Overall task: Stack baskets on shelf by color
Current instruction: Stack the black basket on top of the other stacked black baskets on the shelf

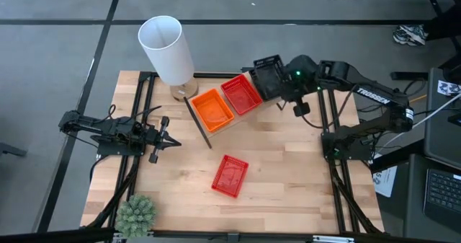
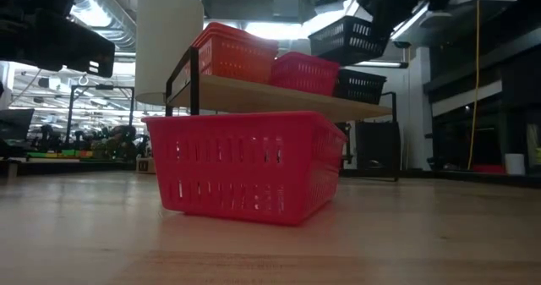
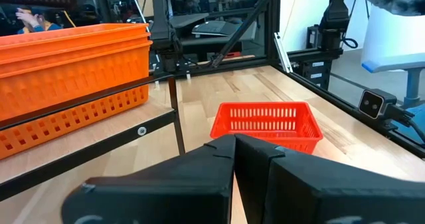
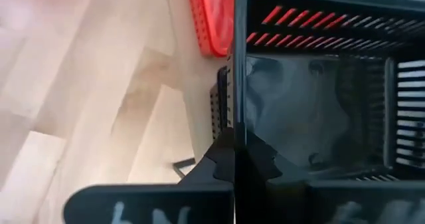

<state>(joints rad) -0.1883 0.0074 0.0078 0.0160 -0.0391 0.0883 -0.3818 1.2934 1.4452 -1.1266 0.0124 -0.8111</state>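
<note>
Black basket (image 1: 265,76) in right pincer (image 1: 277,84), above shelf (image 2: 279,98)

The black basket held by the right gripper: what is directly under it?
Under the held black basket another black basket sits on the shelf, beside the red stack. Its inside is hidden.

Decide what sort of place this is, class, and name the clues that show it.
Probably a robotics lab or workshop: a wooden table in a black metal frame with two robot arms, ceiling ducts and strip lights in the room behind, and a laptop beside it.
</note>
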